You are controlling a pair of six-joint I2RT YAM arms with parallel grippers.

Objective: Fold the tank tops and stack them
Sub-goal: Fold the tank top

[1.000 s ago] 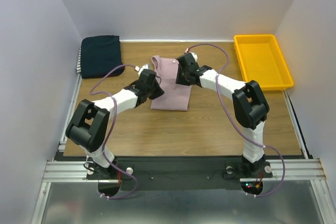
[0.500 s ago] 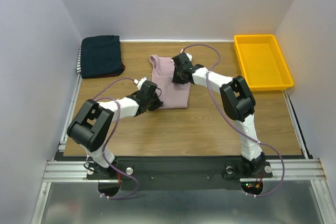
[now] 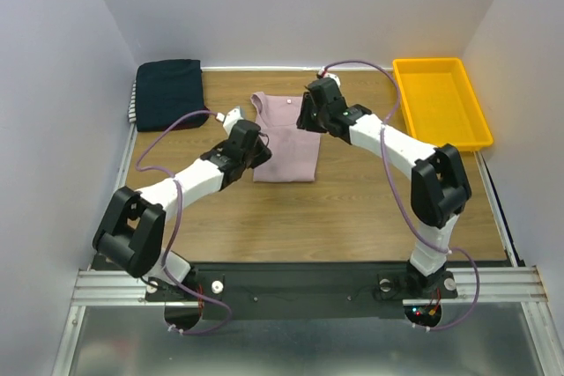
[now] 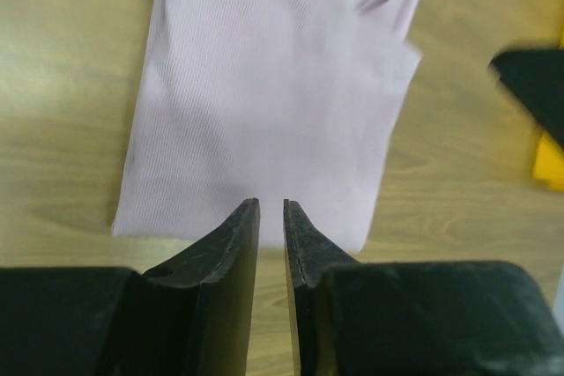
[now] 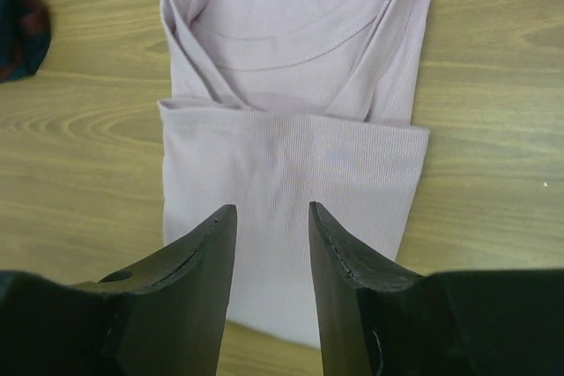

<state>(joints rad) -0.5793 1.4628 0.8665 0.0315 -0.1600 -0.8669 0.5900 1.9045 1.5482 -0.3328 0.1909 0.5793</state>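
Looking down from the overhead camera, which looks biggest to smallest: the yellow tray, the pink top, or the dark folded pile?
1. yellow tray, clearly the largest.
2. pink tank top.
3. navy folded stack.
The last two look nearly alike, so their order is unsure.

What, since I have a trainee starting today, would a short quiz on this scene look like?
1. True or false: the pale pink ribbed cloth tank top lies on the wooden table.
2. The folded dark navy cloth tank top sits at the table's: A far-left corner; B far-right corner; C near edge.
3. Whose jaws stand wider apart: the left gripper or the right gripper?
Key: 1 true; 2 A; 3 right.
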